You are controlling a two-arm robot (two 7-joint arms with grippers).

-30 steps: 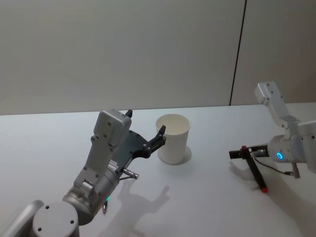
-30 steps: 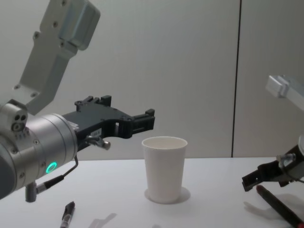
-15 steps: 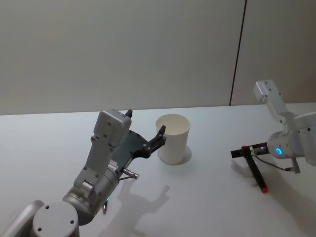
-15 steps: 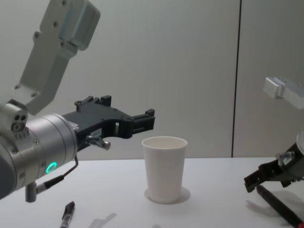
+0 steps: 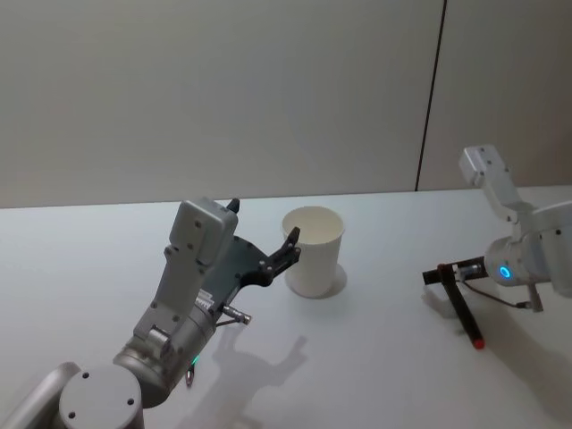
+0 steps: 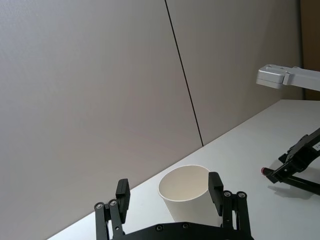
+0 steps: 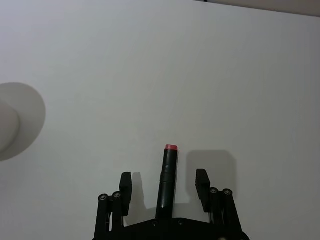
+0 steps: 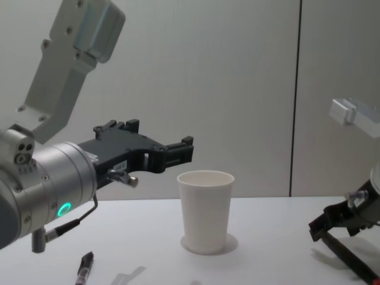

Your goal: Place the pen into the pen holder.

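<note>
Right gripper (image 7: 163, 175), spread apart, straddles the pen (image 5: 465, 313); left gripper (image 6: 169, 181) hovers, likewise spread, beside the pen holder (image 5: 314, 253).

pen holder (image 5: 313, 252): plain white
pen (image 5: 465, 311): black, red tip
table (image 5: 375, 375): white
wall (image 5: 223, 89): pale grey, one dark seam

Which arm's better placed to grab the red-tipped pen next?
Right. The right claw is open and straddles the red-tipped pen on the table. The left claw hovers open by the pen holder, far from that pen.
</note>
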